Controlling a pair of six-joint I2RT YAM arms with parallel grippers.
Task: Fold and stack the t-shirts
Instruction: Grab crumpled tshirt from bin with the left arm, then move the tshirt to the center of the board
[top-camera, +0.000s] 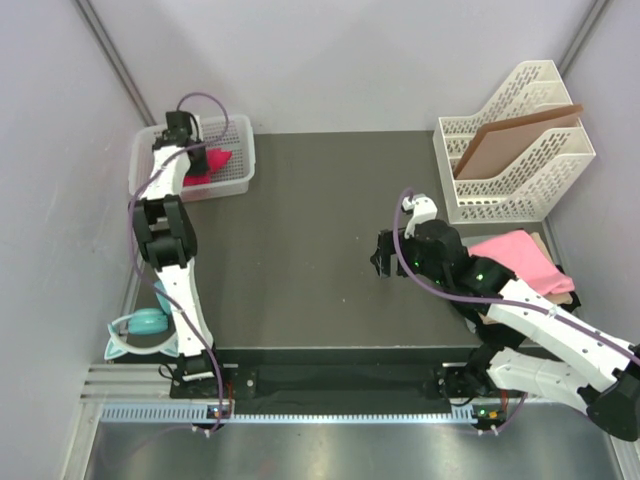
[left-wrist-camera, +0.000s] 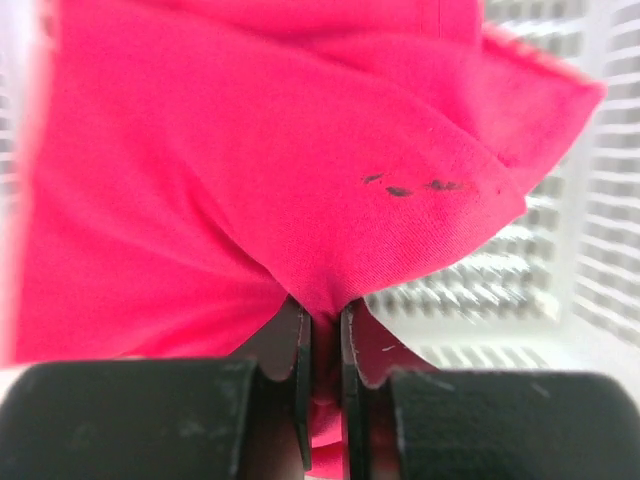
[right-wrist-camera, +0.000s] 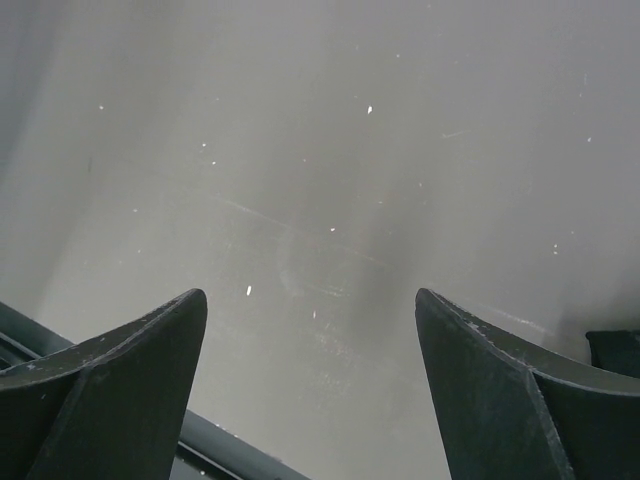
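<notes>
Black fingers (left-wrist-camera: 295, 380) of the left tool (left-wrist-camera: 322, 325), pressed almost together, pinch a fold of the crimson t-shirt (left-wrist-camera: 250, 170), which lies bunched inside the white basket (top-camera: 235, 182) at the far left corner of the bench (top-camera: 320, 250). Nearer the middle, the right tool (right-wrist-camera: 310, 300) hangs over the dark bench surface with its two fingers spread wide. At the right edge a light pink t-shirt (top-camera: 512, 252) lies on a beige t-shirt (top-camera: 562, 297), just in front of a white file rack (top-camera: 520, 150).
</notes>
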